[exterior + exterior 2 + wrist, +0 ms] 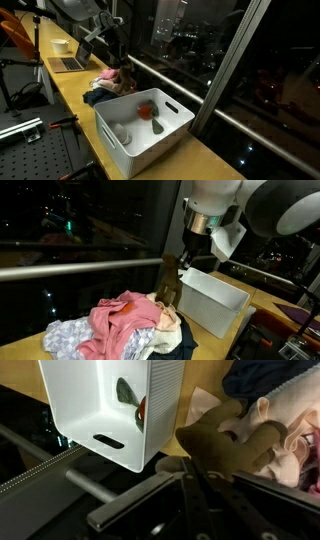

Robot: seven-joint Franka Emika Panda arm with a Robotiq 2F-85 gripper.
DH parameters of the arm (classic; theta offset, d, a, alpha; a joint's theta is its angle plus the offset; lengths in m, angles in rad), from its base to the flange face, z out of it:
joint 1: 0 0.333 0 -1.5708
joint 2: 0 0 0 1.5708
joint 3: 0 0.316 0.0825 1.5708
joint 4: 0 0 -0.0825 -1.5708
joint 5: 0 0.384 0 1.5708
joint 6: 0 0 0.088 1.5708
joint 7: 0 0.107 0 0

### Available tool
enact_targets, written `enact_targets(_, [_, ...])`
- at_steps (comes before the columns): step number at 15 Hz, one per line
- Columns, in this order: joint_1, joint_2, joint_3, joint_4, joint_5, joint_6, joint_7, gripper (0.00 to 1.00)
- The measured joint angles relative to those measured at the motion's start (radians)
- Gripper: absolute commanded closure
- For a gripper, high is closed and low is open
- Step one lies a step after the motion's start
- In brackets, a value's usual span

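The fingers are pressed narrow, pinching a brown soft toy. In an exterior view the toy hangs from them, its lower end touching the pile of clothes beside the bin. It sits just off the bin's long side, close to the corner nearest the window, and does not touch the bin wall.

The bin is white plastic with a slotted handle, and it stands on the wooden surface. Inside it lie a red thing and a pale thing; what they are is too small to tell. In the wrist view the red thing lies against a darker piece near the bin's wall.

The pile is heaped against the bin's far side, seen from an exterior view. It holds a pink garment, a grey patterned one, a cream one and a dark blue one nearest the bin. In the wrist view the cream and pink folds lie right beside the brown toy, on the side away from the bin.

Beyond the pile from the bin, well apart, stand a laptop and a bowl.
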Motion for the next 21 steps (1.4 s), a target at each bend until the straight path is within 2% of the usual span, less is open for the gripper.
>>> enact_targets(11, [0.002, 0.022, -0.001, 0.001, 0.002, 0.000, 0.002, 0.99])
enact_targets(12, [0.004, 0.024, -0.001, 0.001, 0.002, 0.000, 0.005, 0.72])
enact_targets(14, [0.007, 0.028, 0.000, 0.001, 0.002, 0.000, 0.014, 0.66])
enact_targets(21, [0.017, 0.033, 0.006, -0.014, 0.014, 0.000, 0.056, 0.15])
